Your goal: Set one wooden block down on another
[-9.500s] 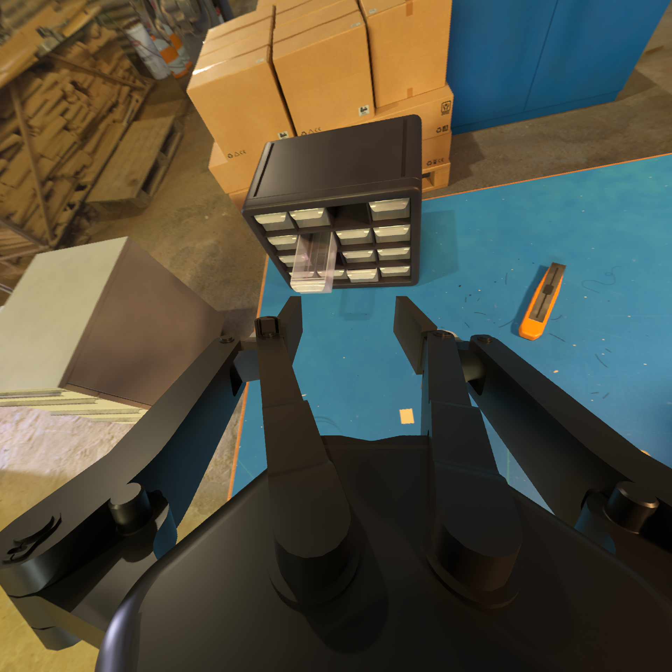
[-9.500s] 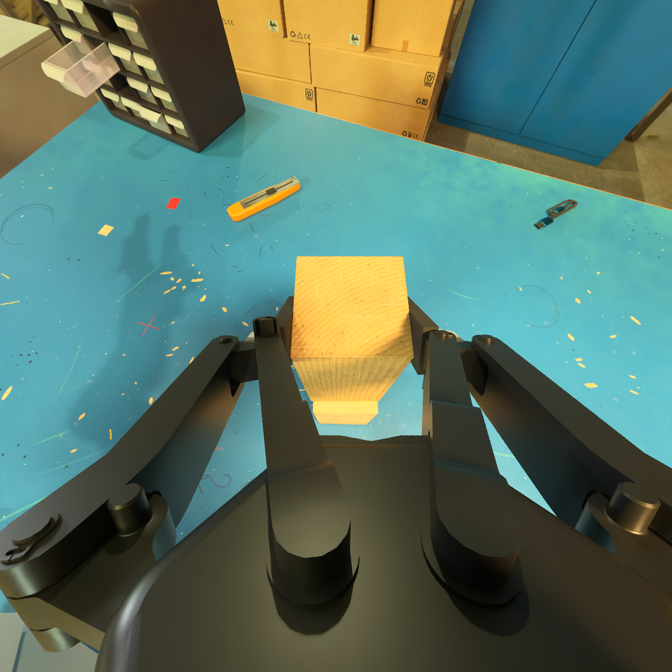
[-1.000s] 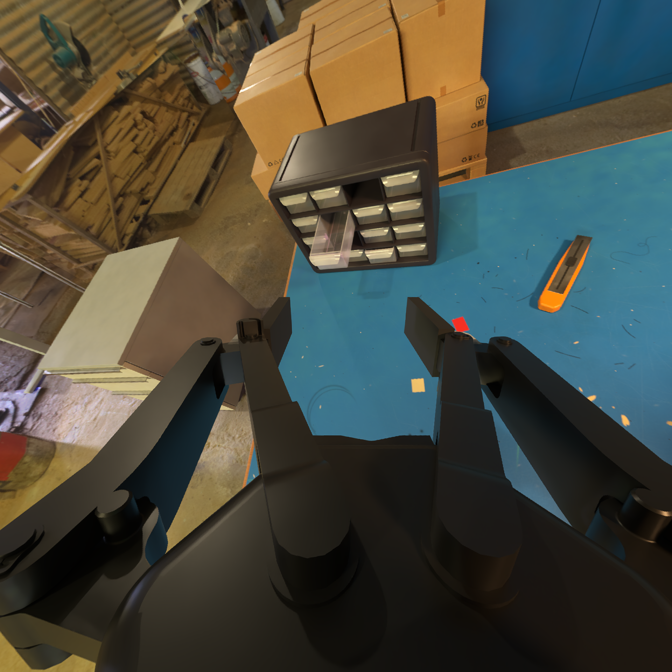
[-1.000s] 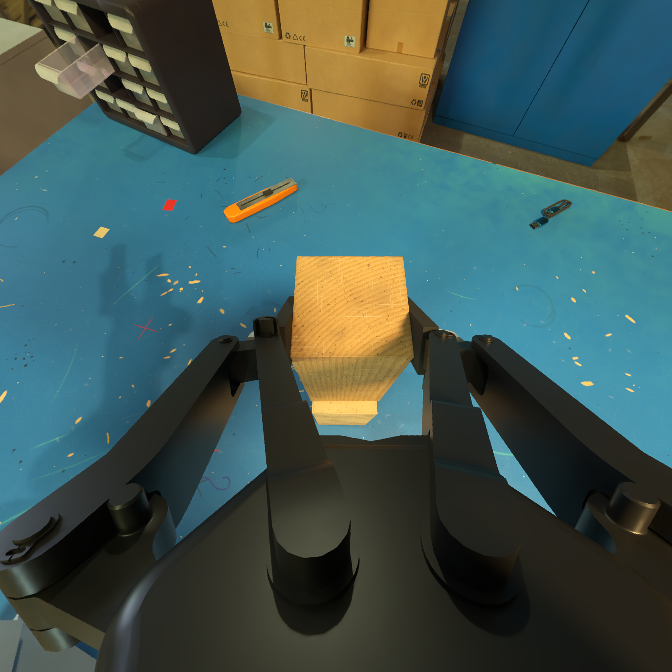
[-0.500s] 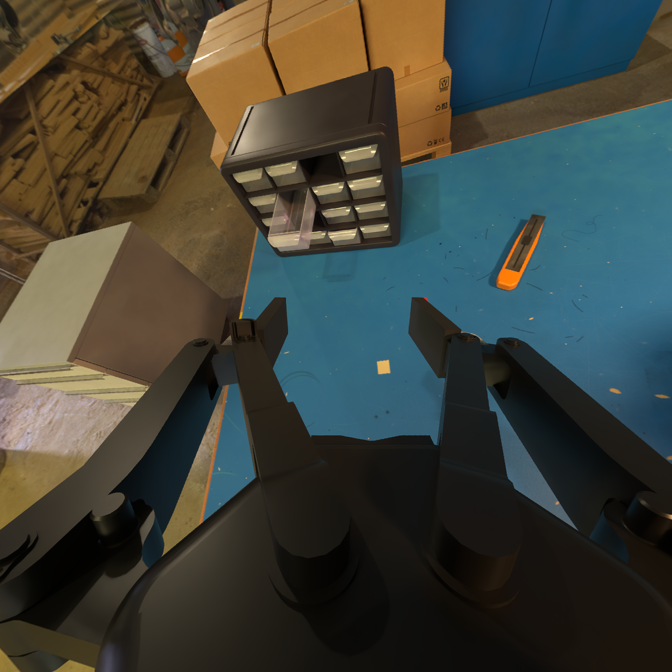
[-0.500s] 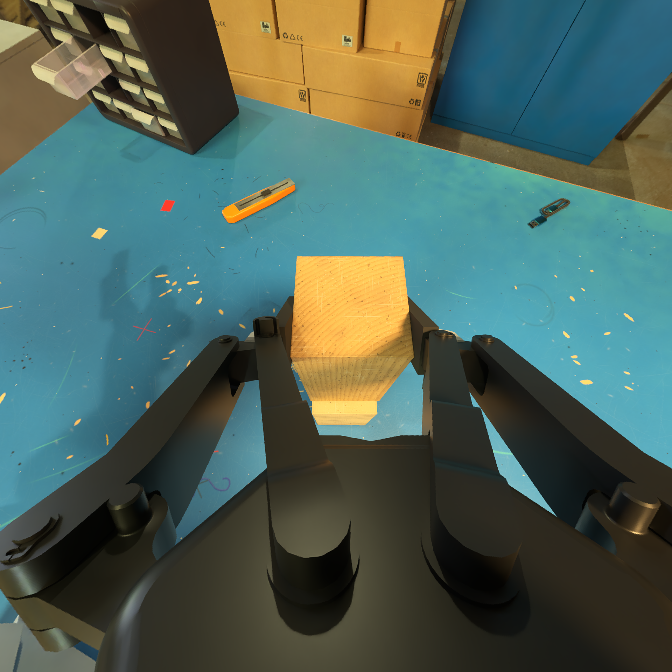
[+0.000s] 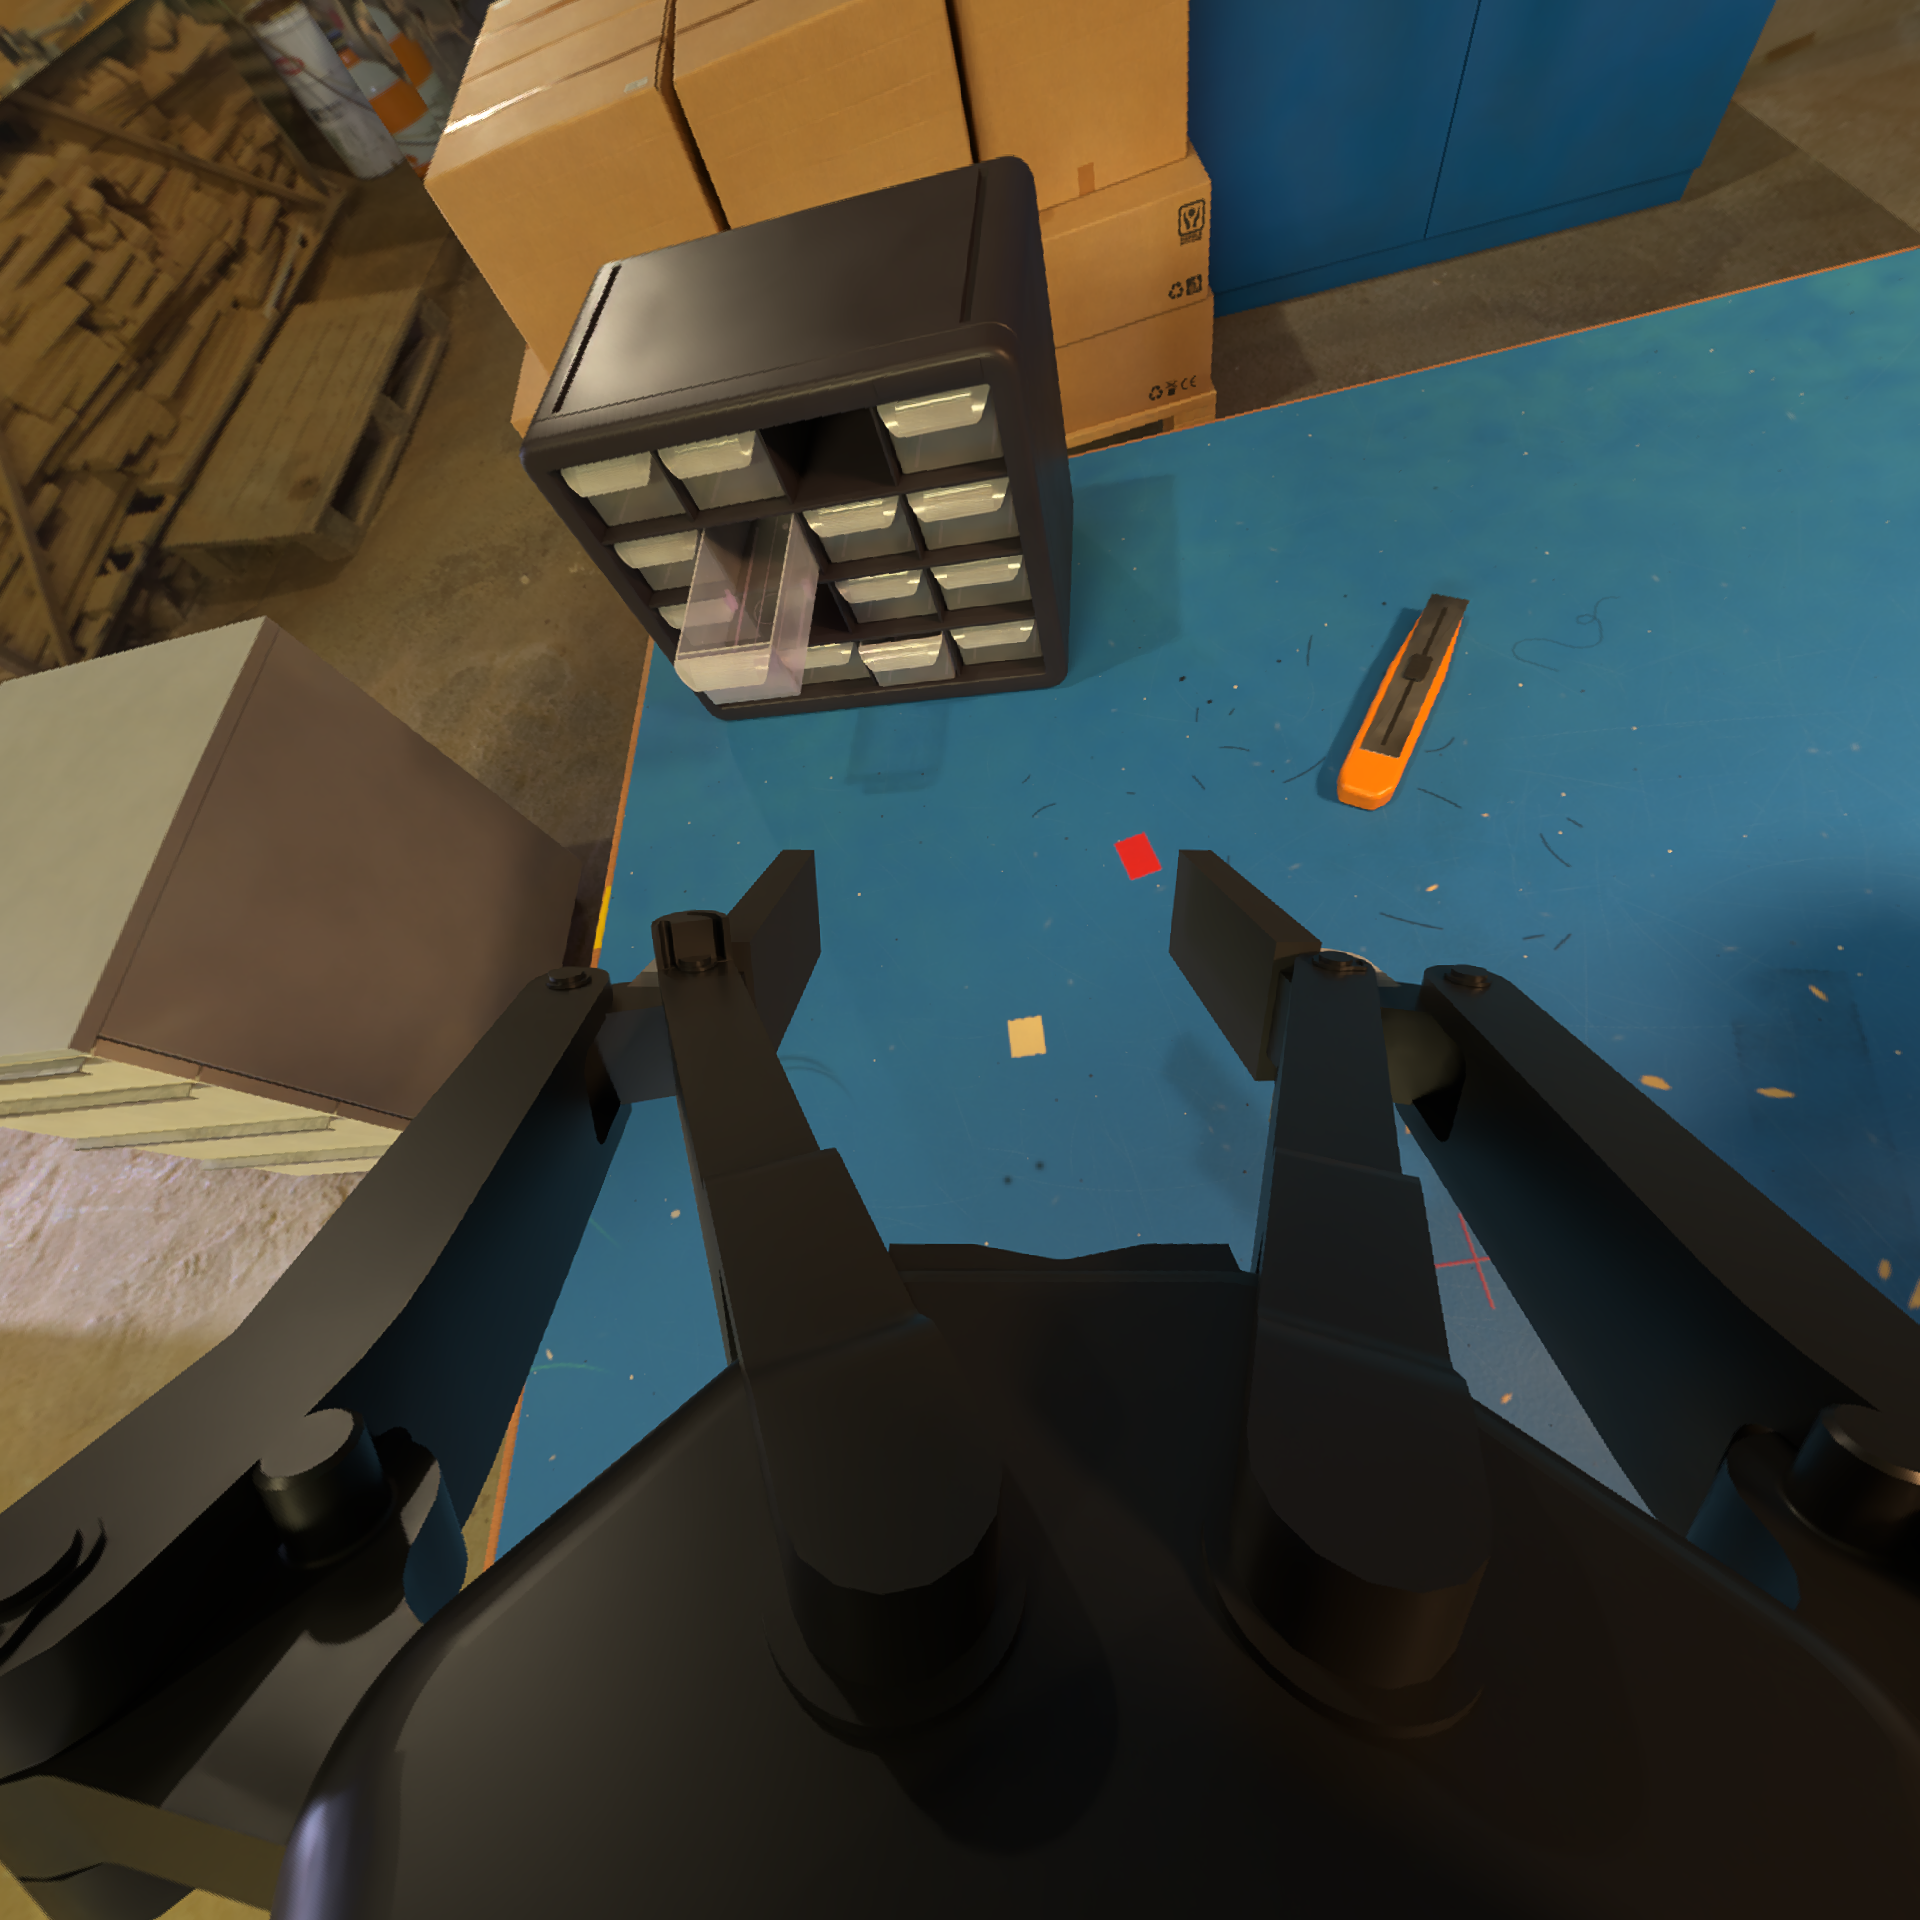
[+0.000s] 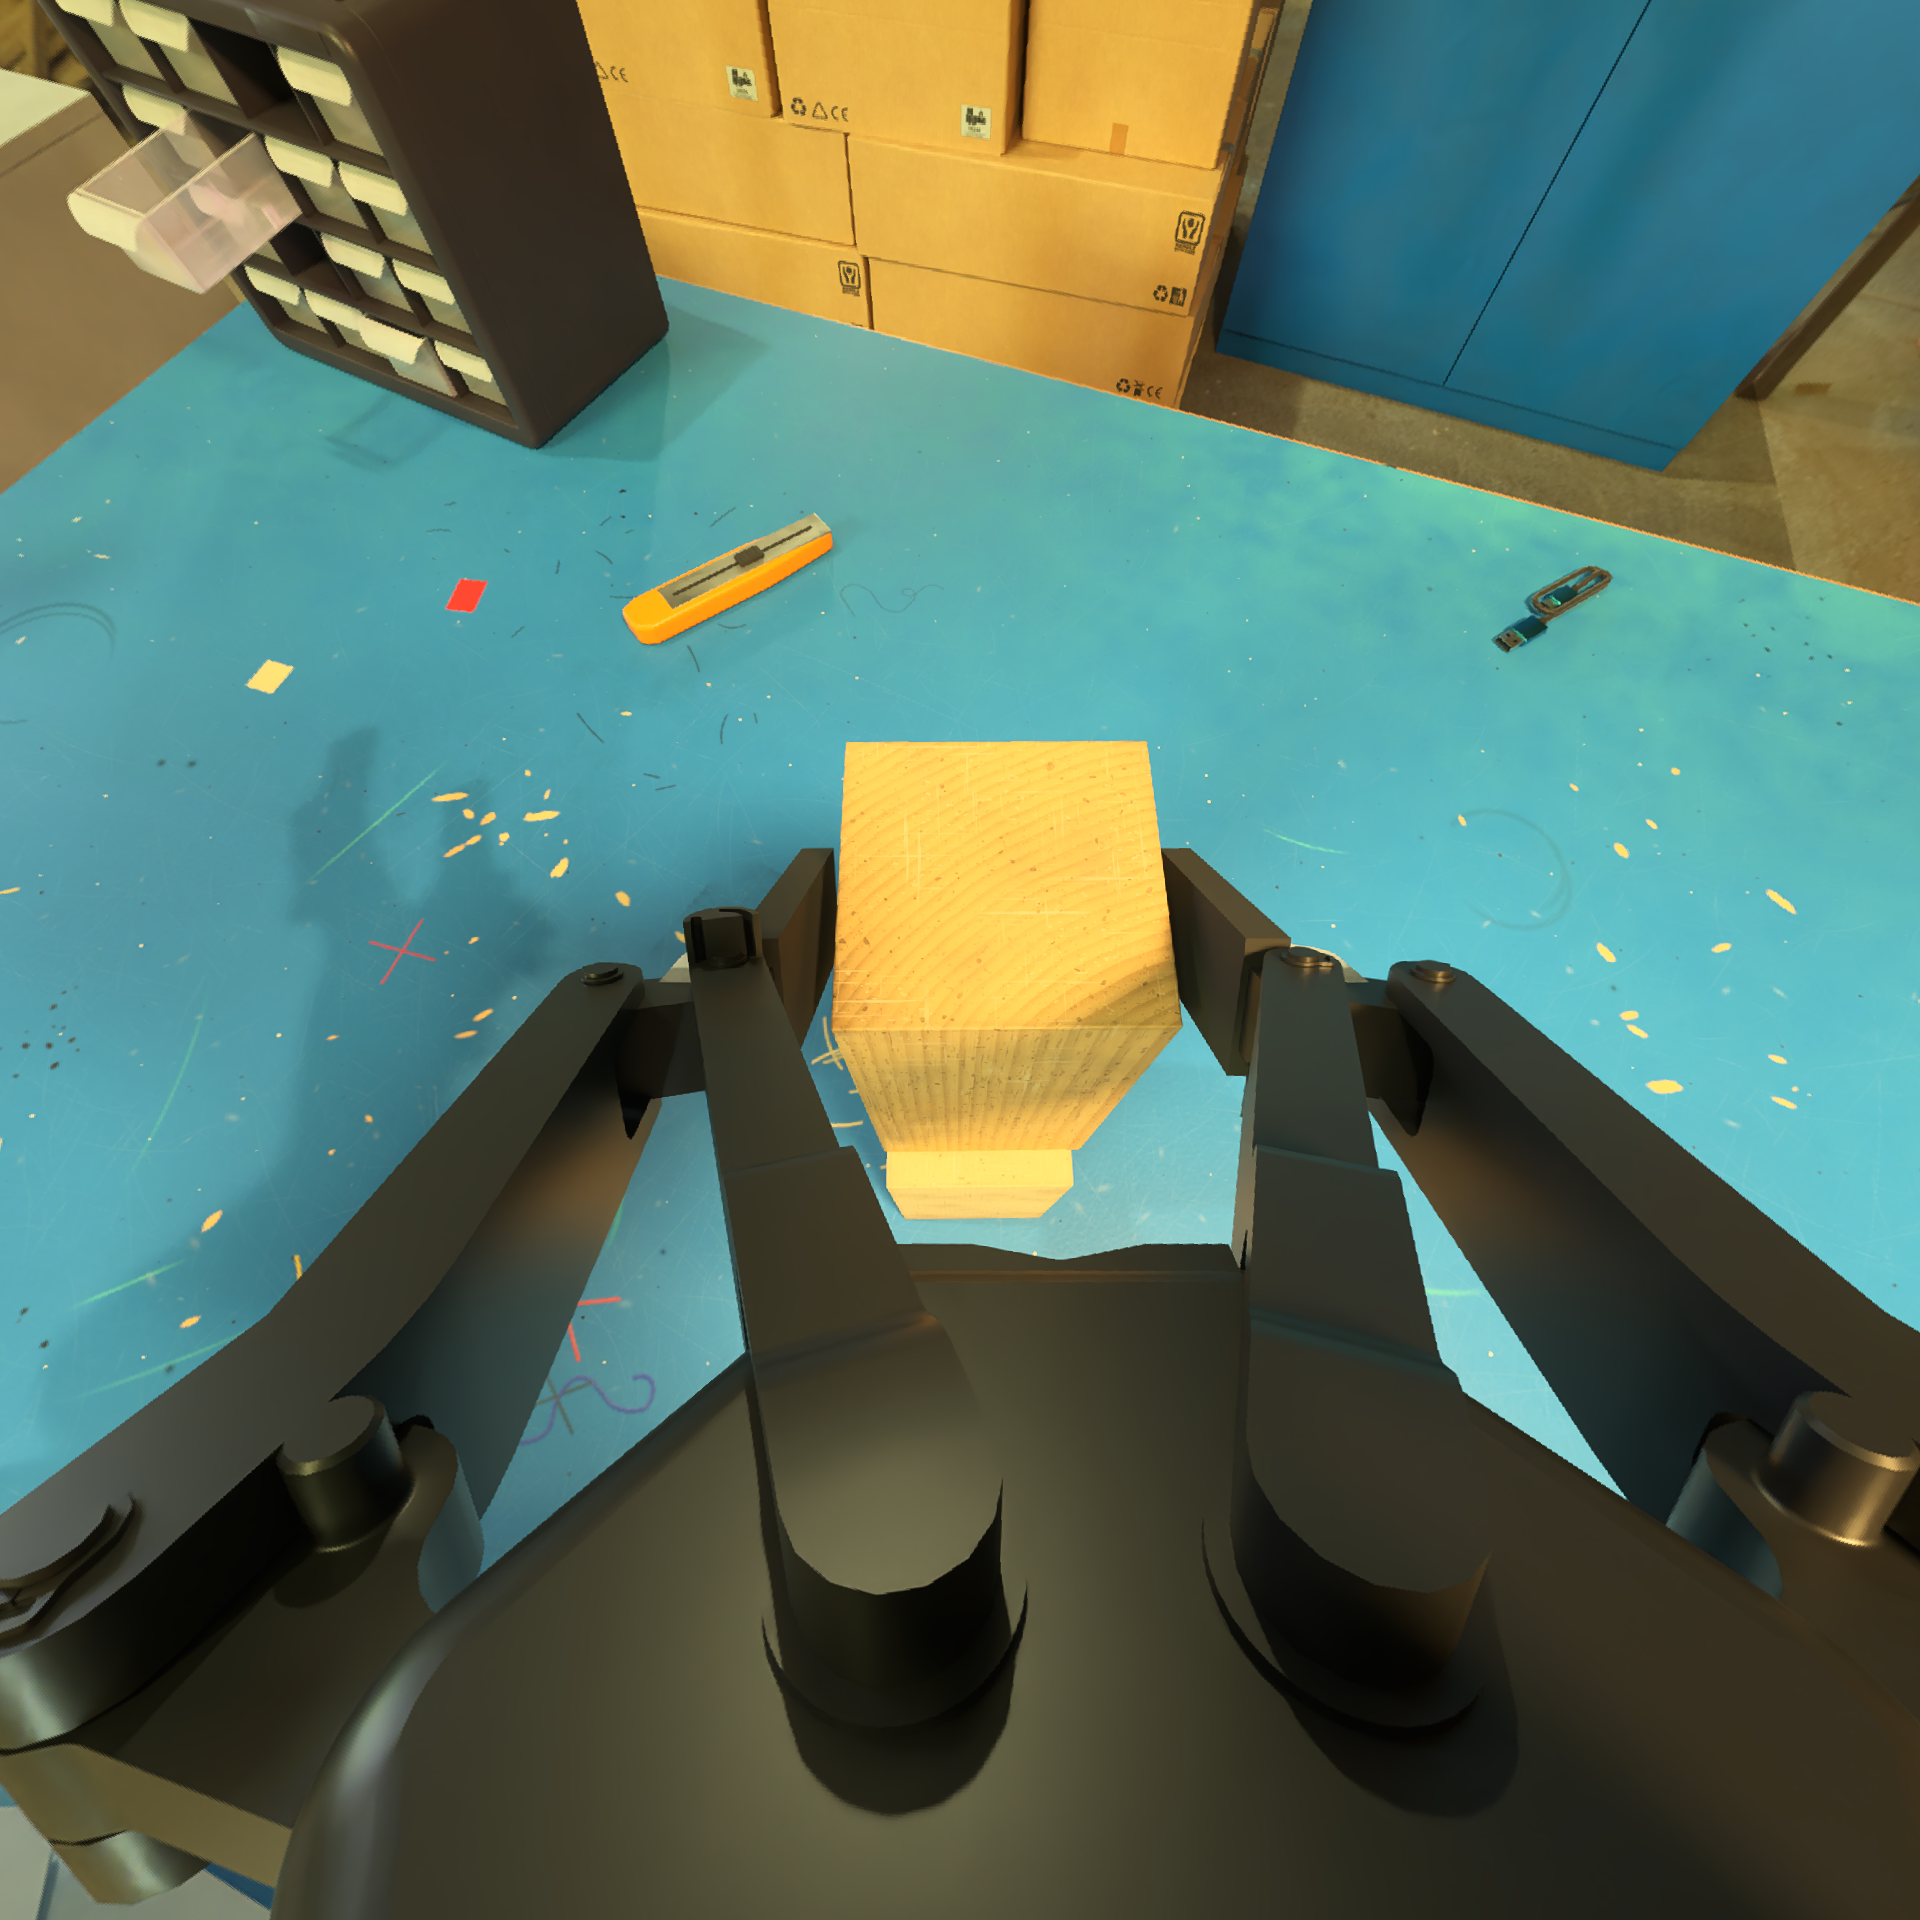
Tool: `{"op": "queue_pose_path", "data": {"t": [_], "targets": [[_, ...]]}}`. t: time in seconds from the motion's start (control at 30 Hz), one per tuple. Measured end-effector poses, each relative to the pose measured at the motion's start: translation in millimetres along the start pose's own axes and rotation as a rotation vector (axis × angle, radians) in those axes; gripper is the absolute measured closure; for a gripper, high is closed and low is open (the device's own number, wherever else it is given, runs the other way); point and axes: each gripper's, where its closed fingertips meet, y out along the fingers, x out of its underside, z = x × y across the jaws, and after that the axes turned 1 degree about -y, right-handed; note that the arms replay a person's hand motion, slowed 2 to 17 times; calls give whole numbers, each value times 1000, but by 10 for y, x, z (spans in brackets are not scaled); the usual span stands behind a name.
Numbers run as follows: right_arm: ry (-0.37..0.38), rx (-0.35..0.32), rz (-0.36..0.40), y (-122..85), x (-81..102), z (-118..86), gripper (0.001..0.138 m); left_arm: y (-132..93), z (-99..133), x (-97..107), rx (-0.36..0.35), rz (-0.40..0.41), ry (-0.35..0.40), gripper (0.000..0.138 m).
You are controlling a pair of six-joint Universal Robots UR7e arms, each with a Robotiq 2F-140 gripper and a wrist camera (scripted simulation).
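Observation:
My right gripper [image 8: 997, 862] is open a little around a light wooden block [image 8: 997, 904], its pads just off the block's left and right sides. Directly beneath it, part of a second wooden block [image 8: 977, 1184] shows on the blue table [image 8: 1247, 623]. I cannot tell whether the two blocks touch. My left gripper [image 7: 995, 868] is open and empty. It hovers over the left part of the table [image 7: 935, 1091], near its left edge. No block shows in the left wrist view.
A black drawer cabinet [image 7: 821, 436] with one clear drawer pulled out stands at the table's far left corner, also in the right wrist view [image 8: 416, 208]. An orange utility knife [image 8: 727, 582] and a small USB stick [image 8: 1548, 608] lie beyond the blocks. Cardboard boxes [image 8: 987, 187] stand behind the table.
The left gripper has swung about over the table's left part, staying open; its view has shifted, and a red patch shows between its fingers. The right gripper and its block have barely moved.

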Motion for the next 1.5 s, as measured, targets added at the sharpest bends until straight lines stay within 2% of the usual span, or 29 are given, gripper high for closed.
{"op": "queue_pose_path", "data": {"t": [1.5], "targets": [[7, 17, 2, 2, 1, 17, 55, 18, 113, -16, 54, -9, 38, 48]]}}
